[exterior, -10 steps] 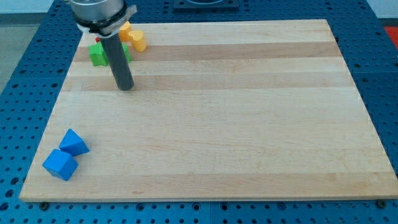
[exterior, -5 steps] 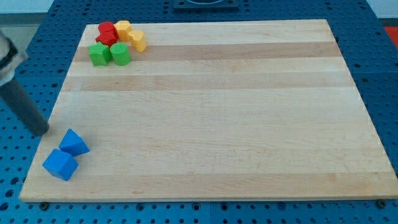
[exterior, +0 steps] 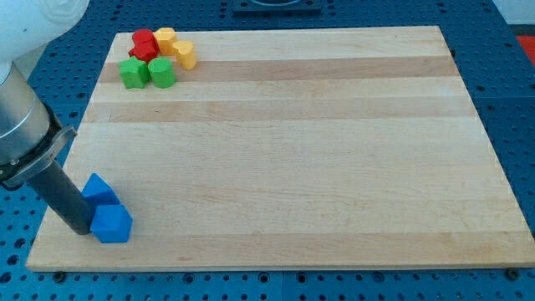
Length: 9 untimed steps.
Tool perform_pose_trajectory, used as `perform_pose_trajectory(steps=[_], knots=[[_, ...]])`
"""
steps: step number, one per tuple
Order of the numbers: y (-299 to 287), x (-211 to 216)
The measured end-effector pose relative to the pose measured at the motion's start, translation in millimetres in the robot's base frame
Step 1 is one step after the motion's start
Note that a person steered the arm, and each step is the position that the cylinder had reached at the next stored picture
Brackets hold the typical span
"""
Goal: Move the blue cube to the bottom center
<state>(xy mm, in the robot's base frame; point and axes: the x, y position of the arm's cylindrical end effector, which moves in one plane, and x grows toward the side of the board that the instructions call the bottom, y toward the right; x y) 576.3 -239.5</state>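
Two blue blocks, two green, two yellow, two red.

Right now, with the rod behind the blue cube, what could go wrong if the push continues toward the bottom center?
1. My tip touches the blue cube at its left side, off-center perhaps, so the cube may rotate and slip away.
2. The other blue block sits against the cube and the rod, so it could be dragged along.
3. The cube lies near the board's bottom edge; a slanted push might send it off.
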Motion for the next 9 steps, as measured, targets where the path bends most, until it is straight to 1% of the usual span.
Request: perform_pose_trajectory(steps=[1, 2, 3, 5, 7, 8, 9], knots=[[1, 9], [1, 9], [14, 9], [70, 7], [104, -5], [135, -5], [159, -16]])
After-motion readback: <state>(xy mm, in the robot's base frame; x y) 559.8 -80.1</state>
